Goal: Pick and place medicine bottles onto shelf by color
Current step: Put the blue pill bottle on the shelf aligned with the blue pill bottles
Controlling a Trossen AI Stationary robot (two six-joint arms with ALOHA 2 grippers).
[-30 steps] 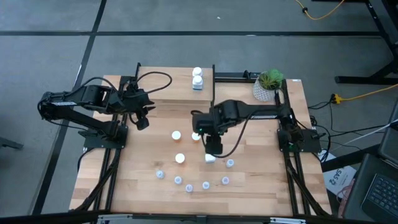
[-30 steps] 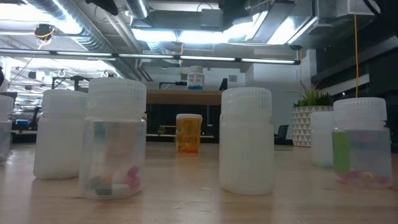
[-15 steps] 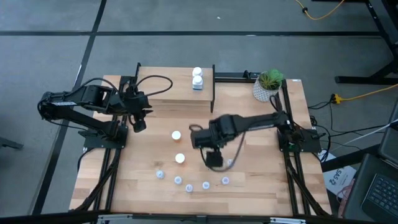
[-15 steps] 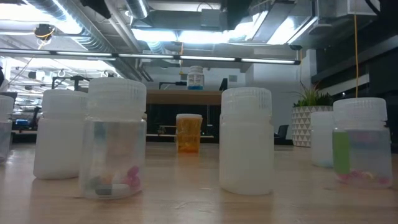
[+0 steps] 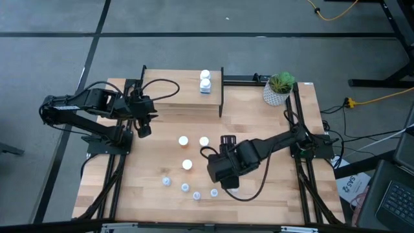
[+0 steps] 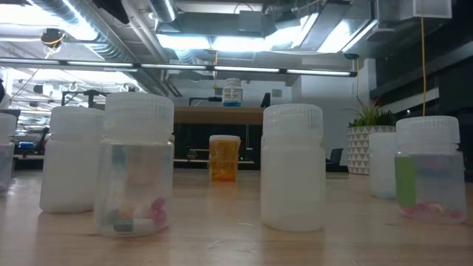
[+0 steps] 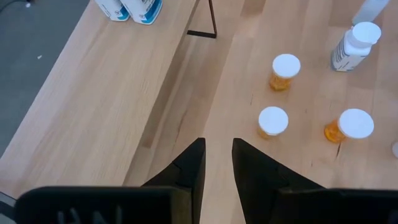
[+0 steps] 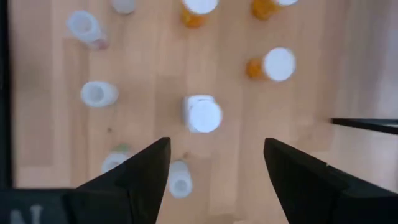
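Wooden desk [image 5: 272, 129] is crowded, so the right gripper [image 8: 214, 163], spread wide and empty above the blocky white bottle [image 8: 202, 114], could knock nearby small vials [image 8: 93, 93] over.

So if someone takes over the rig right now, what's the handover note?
Left gripper: slightly open, empty, waiting at the table's left side beside the shelf.
Right gripper: open, empty, hovering above the white blocky bottle mid-table.
Done: two white bottles with blue labels stand on the shelf's right end.
Left: the white blocky bottle, three orange bottles mid-table, and several pale vials near the front edge.
Suggested next: lower the right gripper onto the white bottle.
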